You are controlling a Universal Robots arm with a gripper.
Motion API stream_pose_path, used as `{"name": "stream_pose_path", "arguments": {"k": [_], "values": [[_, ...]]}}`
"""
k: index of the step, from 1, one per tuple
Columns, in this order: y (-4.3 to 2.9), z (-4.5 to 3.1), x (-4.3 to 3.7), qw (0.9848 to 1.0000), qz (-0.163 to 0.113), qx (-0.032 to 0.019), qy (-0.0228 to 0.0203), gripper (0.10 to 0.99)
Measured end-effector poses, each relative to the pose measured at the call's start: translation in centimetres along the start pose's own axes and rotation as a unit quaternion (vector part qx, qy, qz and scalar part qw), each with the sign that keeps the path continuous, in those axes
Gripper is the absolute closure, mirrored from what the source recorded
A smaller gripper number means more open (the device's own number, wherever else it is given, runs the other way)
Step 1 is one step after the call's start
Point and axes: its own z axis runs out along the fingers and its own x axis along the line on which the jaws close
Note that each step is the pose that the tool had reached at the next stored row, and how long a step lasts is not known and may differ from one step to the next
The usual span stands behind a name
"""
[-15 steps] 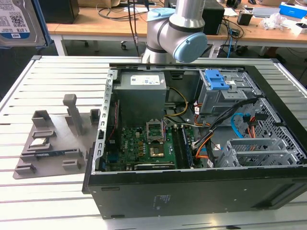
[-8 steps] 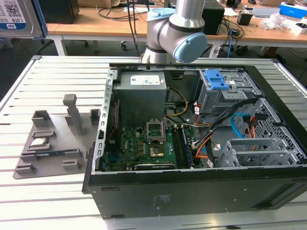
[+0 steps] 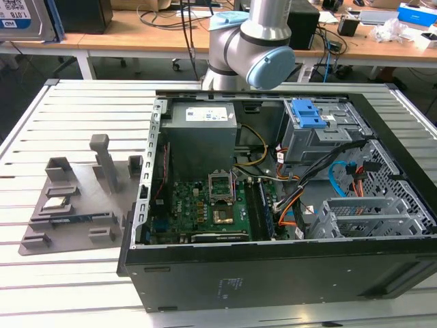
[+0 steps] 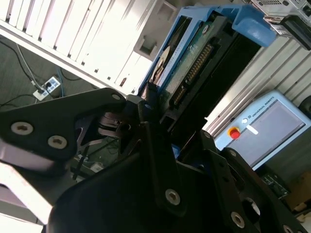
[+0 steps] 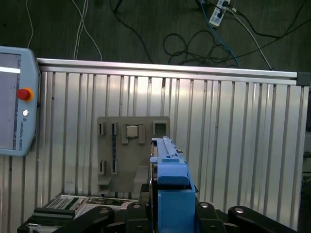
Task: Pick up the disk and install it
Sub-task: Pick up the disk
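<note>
1. Black two-finger gripper has the disk, a flat silver rectangular drive in a blue plastic bracket. The jaws are pinching one end of it, black links either side in both wrist views.
2. Disk is up in the air, well above the ribbed aluminium table and not in the case yet. In the first wrist view it sits edge-on at bottom centre of frame, blue bracket toward the camera.
3. Why the end grip? My read: most of the body pokes out past the fingers, so the free end stays clear for sliding in.
6. Look of it, second wrist view, upper centre: green circuit-board underside, a dark row of connector pins, blue frame wrapping the long sides.
4. Exterior view, top left corner: silver slab w/ white label and blue edge, prob. the same disk close to that camera.
5. Open black PC case lies side-up at centre frame, lid off, so the inside is reachable from above.
7. Grey fixture plate lies flat on the table w/ a small square silver chip seated in a pocket, which looks meant to stop parts sliding.
</note>
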Motion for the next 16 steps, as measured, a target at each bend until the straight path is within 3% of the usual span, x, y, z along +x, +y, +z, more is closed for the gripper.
{"name": "stream_pose_path", "arguments": {"k": [6,8,13,16], "values": [[-0.03,-0.01,0.01,1.0,0.0,0.0001,-0.002,0.722],[-0.4,0.0,0.02,1.0,0.0,0.0001,-0.0019,0.722],[-3.05,0.04,0.17,1.0,0.0,0.0001,-0.0013,0.722],[-5.75,0.07,0.33,1.0,0.0,0.0,-0.0013,0.722]]}}
